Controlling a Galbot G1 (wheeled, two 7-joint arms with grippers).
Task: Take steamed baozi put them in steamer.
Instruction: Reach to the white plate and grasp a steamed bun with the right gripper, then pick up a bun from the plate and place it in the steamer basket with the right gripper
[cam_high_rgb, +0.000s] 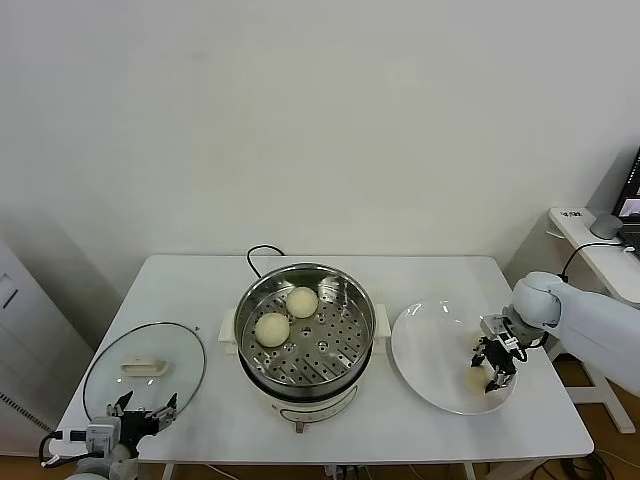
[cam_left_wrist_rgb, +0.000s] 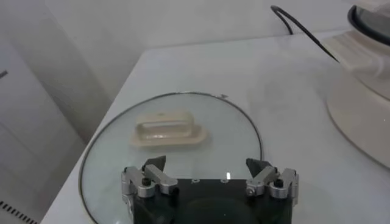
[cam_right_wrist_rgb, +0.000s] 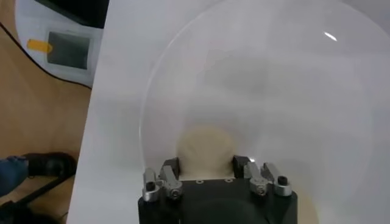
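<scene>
While two buns (cam_high_rgb: 286, 315) sit inside the steamer (cam_high_rgb: 352, 340), the right gripper (cam_high_rgb: 492, 375) pinches a third bun (cam_right_wrist_rgb: 206, 147) on the white plate (cam_high_rgb: 425, 345); the left gripper (cam_left_wrist_rgb: 207, 176), fingers spread, hangs over the glass lid (cam_left_wrist_rgb: 122, 164).

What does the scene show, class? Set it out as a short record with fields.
steamer: table centre, uncovered
baozi in steamer: two
plate: right of steamer, two baozi on it
right end effector: around one of those baozi, fingers at its sides
lid: flat on table, left of steamer
left end effector: open, at lid's near edge, holding nothing
</scene>
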